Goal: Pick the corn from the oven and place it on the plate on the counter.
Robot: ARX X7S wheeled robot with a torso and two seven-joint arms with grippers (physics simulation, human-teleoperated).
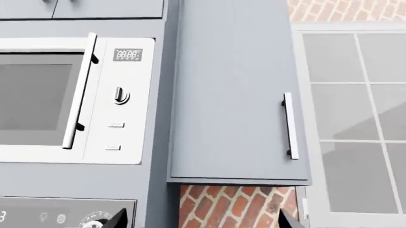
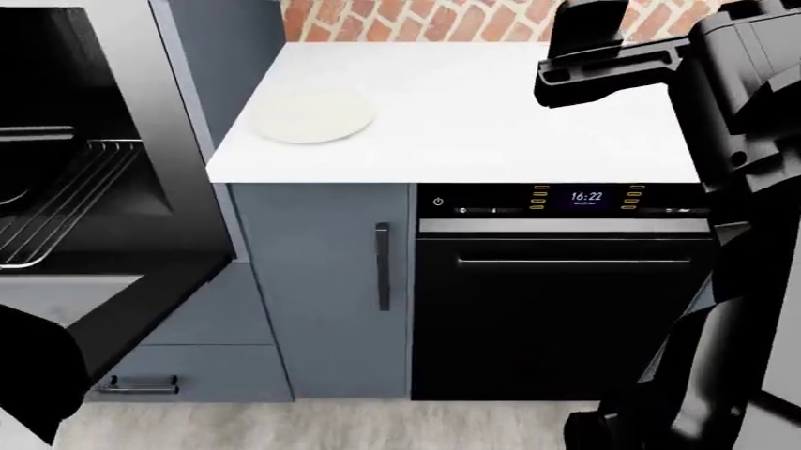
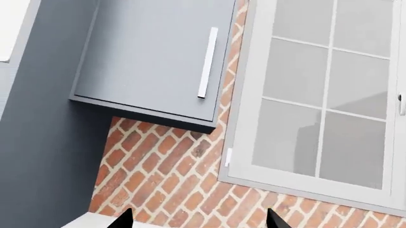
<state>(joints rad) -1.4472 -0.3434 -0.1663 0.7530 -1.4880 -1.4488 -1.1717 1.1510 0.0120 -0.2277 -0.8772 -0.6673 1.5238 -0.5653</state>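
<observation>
Head view first: plate (image 2: 308,116) sits bare on the white counter (image 2: 501,112) at about 11 o'clock, near the counter's left-front corner. Oven (image 2: 75,169) at 9 o'clock, door down, black cavity open, silver wire rack (image 2: 56,211) showing inside. Corn — can't see it in any view; the oven's inside is mostly cut off by the frame edge. Below the counter: grey base cabinet w/ dark vertical handle (image 2: 382,266), and right of it a black appliance with a lit clock panel (image 2: 586,197). Right arm (image 2: 738,122) bulks up at 2–3 o'clock, hanging over the counter's right end, well apart from the plate. Brick wall (image 2: 426,19) runs behind the counter at 12. Light floor at the bottom edge.

Left wrist view: white microwave (image 1: 76,99) w/ long bar handle, knob and small display, built into grey cabinetry. Grey upper cabinet door (image 1: 235,90) beside it, bright handle. Brick below that, window (image 1: 355,118) beyond. Left gripper (image 1: 199,221): only two dark fingertips poke in at the frame edge, spread wide, nothing between them.

Right wrist view: another look at a grey upper cabinet (image 3: 159,57), brick wall under it, white-framed paned window (image 3: 317,95) alongside. A sliver of white countertop at the frame edge. Right gripper (image 3: 198,219): two dark tips set wide apart, holding nothing.

Only the head view shows plate, oven and counter properly; both wrist cams look at the upper wall.
</observation>
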